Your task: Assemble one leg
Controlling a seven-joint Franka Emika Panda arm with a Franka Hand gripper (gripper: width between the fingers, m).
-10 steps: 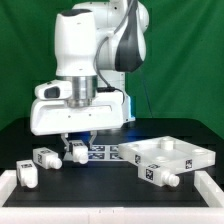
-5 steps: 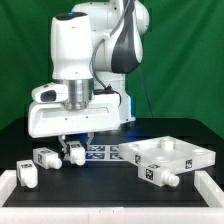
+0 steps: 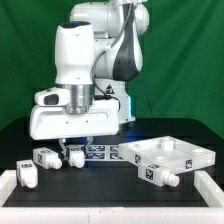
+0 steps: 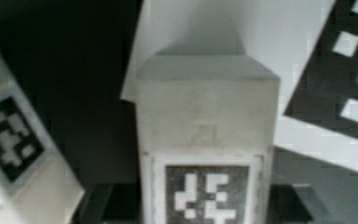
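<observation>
white leg (image 3: 77,156) clamped in tool (image 3: 73,151), just beside marker board (image 3: 103,152)

The small white stubby plastic leg (image 3: 76,157) (image 4: 202,110) is sitting clamped in the white two-finger gripper (image 3: 73,151), low on the black table (image 3: 100,188). Toward the exterior view's left a nearer post (image 3: 44,157) is lying just beside it, and a farther post (image 3: 27,172) is lying nearer the front. The thin flat white marker board (image 3: 103,152) is lying just right of the leg. The large flat white panel (image 3: 172,152) is resting further right, with another post (image 3: 160,176) against its front.
</observation>
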